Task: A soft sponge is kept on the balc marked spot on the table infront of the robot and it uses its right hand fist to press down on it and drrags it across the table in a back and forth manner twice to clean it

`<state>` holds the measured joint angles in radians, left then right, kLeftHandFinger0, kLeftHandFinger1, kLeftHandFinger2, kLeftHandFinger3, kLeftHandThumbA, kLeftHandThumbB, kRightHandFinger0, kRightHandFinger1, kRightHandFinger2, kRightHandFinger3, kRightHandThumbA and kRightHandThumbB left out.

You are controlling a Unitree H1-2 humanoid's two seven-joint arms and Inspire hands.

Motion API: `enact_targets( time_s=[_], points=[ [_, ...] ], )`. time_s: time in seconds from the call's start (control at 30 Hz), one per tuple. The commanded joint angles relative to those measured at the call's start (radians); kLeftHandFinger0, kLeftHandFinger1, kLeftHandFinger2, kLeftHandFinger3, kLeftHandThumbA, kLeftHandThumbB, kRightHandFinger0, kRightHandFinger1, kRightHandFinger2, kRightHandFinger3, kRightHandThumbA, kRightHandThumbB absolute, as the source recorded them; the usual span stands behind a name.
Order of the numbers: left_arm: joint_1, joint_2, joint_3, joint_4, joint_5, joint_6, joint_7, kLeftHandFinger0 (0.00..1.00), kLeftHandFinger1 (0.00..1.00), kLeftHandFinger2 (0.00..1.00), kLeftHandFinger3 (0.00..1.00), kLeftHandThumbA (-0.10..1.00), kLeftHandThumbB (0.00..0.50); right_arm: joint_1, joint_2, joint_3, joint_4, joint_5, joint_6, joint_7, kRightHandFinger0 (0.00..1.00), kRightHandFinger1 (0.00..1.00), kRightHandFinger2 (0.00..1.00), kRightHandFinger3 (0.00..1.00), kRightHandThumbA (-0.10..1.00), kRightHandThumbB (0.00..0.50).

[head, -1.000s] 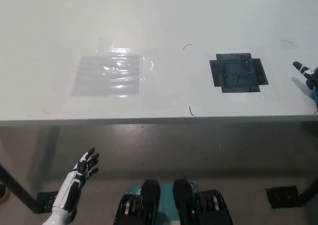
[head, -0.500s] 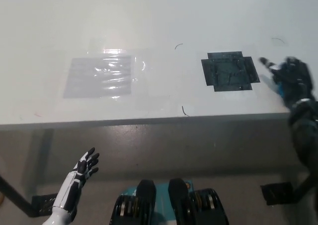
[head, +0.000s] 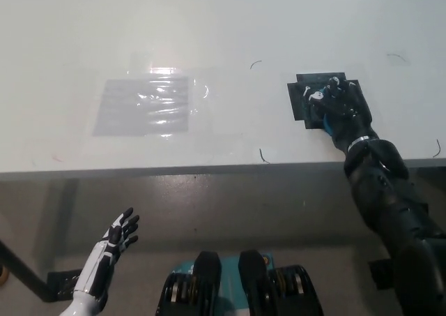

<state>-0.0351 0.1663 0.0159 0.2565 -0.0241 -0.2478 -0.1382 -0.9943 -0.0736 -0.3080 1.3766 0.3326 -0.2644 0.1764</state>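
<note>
A dark square patch (head: 301,100) with notched corners lies flat on the white table (head: 209,23), right of the middle. I can tell a blue sponge at my right hand apart from the black mark there. My black right hand (head: 338,105) rests on top of the patch and covers most of it. Its fingers are curled in like a fist, and the forearm runs down to the bottom right. My white left hand (head: 118,236) hangs below the table's front edge at the lower left, with its fingers spread and nothing in it.
A shiny clear rectangle (head: 145,105) is stuck flat to the table's left half. Thin dark squiggles (head: 263,155) mark the surface near the patch. The table's front edge (head: 174,169) crosses the picture, with grey floor below it.
My right hand has come in from the table's far right edge, moved left onto the dark patch and curled its fingers. The camera has shifted slightly. The left hand has not moved.
</note>
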Motion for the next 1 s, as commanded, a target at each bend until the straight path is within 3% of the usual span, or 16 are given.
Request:
enact_targets(
  time_s=[0.0, 0.13, 0.2, 0.23, 0.27, 0.3, 0.33, 0.37, 0.4, 0.43, 0.47, 0.57, 0.67, 0.73, 0.9, 0.97],
  points=[
    [-0.006, 0.01, 0.003, -0.023, 0.001, -0.026, 0.001, 1.0, 1.0, 1.0, 1.0, 1.0, 0.495, -0.008, 0.009, 0.014, 0.016, -0.01, 0.05, 0.021, 0.0, 0.0, 0.0, 0.0, 1.0, 0.15],
    [-0.007, 0.011, 0.006, -0.023, -0.003, -0.022, 0.001, 1.0, 1.0, 1.0, 1.0, 1.0, 0.5, -0.001, -0.004, 0.026, 0.017, -0.025, 0.026, 0.0, 0.0, 0.0, 0.0, 0.0, 1.0, 0.123],
    [-0.004, 0.01, 0.005, -0.028, -0.002, -0.017, 0.001, 1.0, 1.0, 1.0, 1.0, 1.0, 0.5, 0.001, -0.014, 0.051, 0.01, -0.053, 0.014, -0.03, 0.0, 0.0, 0.0, 0.0, 1.0, 0.16],
    [-0.002, 0.01, 0.004, -0.025, -0.001, -0.022, 0.001, 1.0, 1.0, 1.0, 1.0, 1.0, 0.491, 0.003, -0.023, 0.07, -0.002, -0.069, 0.008, -0.034, 0.27, 0.25, 0.27, 0.27, 1.0, 0.216],
    [-0.001, 0.011, 0.004, -0.022, -0.001, -0.026, 0.0, 1.0, 1.0, 1.0, 1.0, 1.0, 0.487, 0.004, -0.034, 0.072, -0.024, -0.06, 0.014, 0.014, 0.55, 0.58, 0.68, 0.66, 1.0, 0.283],
    [-0.004, 0.011, 0.005, -0.02, -0.003, -0.027, 0.0, 1.0, 1.0, 1.0, 1.0, 1.0, 0.486, 0.003, -0.043, 0.056, -0.053, -0.023, 0.014, 0.111, 0.86, 0.97, 1.0, 1.0, 1.0, 0.32],
    [-0.006, 0.012, 0.005, -0.02, -0.002, -0.026, -0.001, 1.0, 1.0, 1.0, 1.0, 1.0, 0.494, 0.006, -0.048, 0.06, -0.124, -0.008, 0.007, 0.169, 1.0, 1.0, 1.0, 1.0, 1.0, 0.338],
    [-0.01, 0.013, 0.005, -0.019, -0.002, -0.026, 0.0, 1.0, 1.0, 1.0, 1.0, 1.0, 0.496, 0.004, -0.05, 0.065, -0.149, -0.008, 0.005, 0.181, 1.0, 1.0, 1.0, 1.0, 1.0, 0.336],
    [-0.015, 0.014, 0.007, -0.015, -0.004, -0.03, 0.0, 1.0, 1.0, 1.0, 1.0, 1.0, 0.478, 0.007, -0.05, 0.075, -0.245, 0.0, 0.011, 0.205, 1.0, 1.0, 1.0, 1.0, 1.0, 0.469],
    [-0.016, 0.013, 0.007, -0.015, -0.005, -0.028, 0.0, 1.0, 1.0, 1.0, 1.0, 1.0, 0.478, 0.029, -0.043, 0.093, -0.414, 0.004, 0.035, 0.198, 1.0, 1.0, 1.0, 1.0, 1.0, 0.328],
    [-0.016, 0.014, 0.006, -0.015, -0.006, -0.027, -0.003, 1.0, 1.0, 1.0, 1.0, 1.0, 0.482, 0.051, -0.041, 0.112, -0.552, -0.005, 0.062, 0.176, 1.0, 1.0, 1.0, 1.0, 1.0, 0.304],
    [-0.023, 0.016, 0.004, -0.018, -0.008, -0.018, -0.008, 1.0, 1.0, 1.0, 1.0, 1.0, 0.497, 0.067, -0.061, 0.121, -0.966, 0.053, 0.192, 0.137, 1.0, 1.0, 1.0, 1.0, 1.0, 0.375],
    [-0.031, 0.022, 0.003, -0.021, -0.004, -0.012, -0.009, 1.0, 1.0, 1.0, 1.0, 1.0, 0.5, 0.042, -0.093, 0.12, -1.228, 0.086, 0.243, 0.109, 1.0, 1.0, 1.0, 1.0, 1.0, 0.367],
    [-0.032, 0.024, 0.002, -0.023, -0.004, -0.012, -0.011, 1.0, 1.0, 1.0, 1.0, 1.0, 0.5, 0.02, -0.12, 0.117, -1.422, 0.095, 0.313, 0.061, 1.0, 1.0, 1.0, 1.0, 1.0, 0.396],
    [-0.028, 0.029, -0.002, -0.029, -0.006, -0.007, -0.021, 1.0, 1.0, 1.0, 1.0, 1.0, 0.489, 0.034, -0.17, 0.102, -1.656, 0.157, 0.366, 0.038, 1.0, 1.0, 1.0, 1.0, 1.0, 0.389],
    [-0.031, 0.031, -0.004, -0.028, -0.001, -0.008, -0.021, 1.0, 1.0, 1.0, 1.0, 1.0, 0.476, 0.059, -0.174, 0.093, -1.758, 0.188, 0.397, 0.007, 1.0, 1.0, 1.0, 1.0, 1.0, 0.412]
  ],
)
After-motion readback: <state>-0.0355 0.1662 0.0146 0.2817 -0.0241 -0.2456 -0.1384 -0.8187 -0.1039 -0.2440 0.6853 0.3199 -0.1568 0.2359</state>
